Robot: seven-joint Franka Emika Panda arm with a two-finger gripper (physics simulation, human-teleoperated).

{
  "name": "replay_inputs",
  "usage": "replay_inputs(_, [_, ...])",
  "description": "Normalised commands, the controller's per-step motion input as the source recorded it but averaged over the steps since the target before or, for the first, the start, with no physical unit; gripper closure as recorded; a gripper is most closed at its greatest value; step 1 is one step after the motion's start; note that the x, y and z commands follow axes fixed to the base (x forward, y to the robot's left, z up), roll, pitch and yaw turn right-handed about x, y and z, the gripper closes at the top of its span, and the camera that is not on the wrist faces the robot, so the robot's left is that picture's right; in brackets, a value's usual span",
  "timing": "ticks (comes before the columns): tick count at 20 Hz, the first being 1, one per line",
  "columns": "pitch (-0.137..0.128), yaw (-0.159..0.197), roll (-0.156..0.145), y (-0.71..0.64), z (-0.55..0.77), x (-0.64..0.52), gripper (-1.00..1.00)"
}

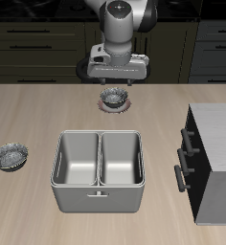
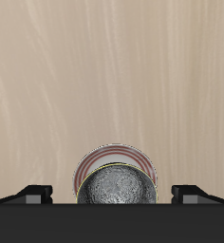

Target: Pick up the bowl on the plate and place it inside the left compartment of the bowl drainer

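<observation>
Wrist view shows the bowl [image 2: 114, 187] sitting on the plate [image 2: 90, 163], straight under the gripper [image 2: 114, 195]. Fingers [image 2: 33, 194] look spread wide, empty, though how high it hovers is hard to tell.

The bowl [image 2: 114, 187] is grey with dark spots. The plate [image 2: 93, 161] has a pink rim. The drainer [image 1: 98, 194] is grey. The worktop [image 1: 48, 105] is pale wood.

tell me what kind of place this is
Probably a simulated kitchen: a two-well bowl drainer sits on a wooden counter, dark drawer cabinets line the back, and a bowl rests on a plate.
</observation>
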Motion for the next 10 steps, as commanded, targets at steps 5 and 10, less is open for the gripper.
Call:
replay_inputs(5, [-0.028, 0.014, -0.017, 0.19, -0.03, -0.26, -1.0])
replay_inputs(10, [-0.031, 0.011, -0.012, 0.16, -0.04, -0.23, -1.0])
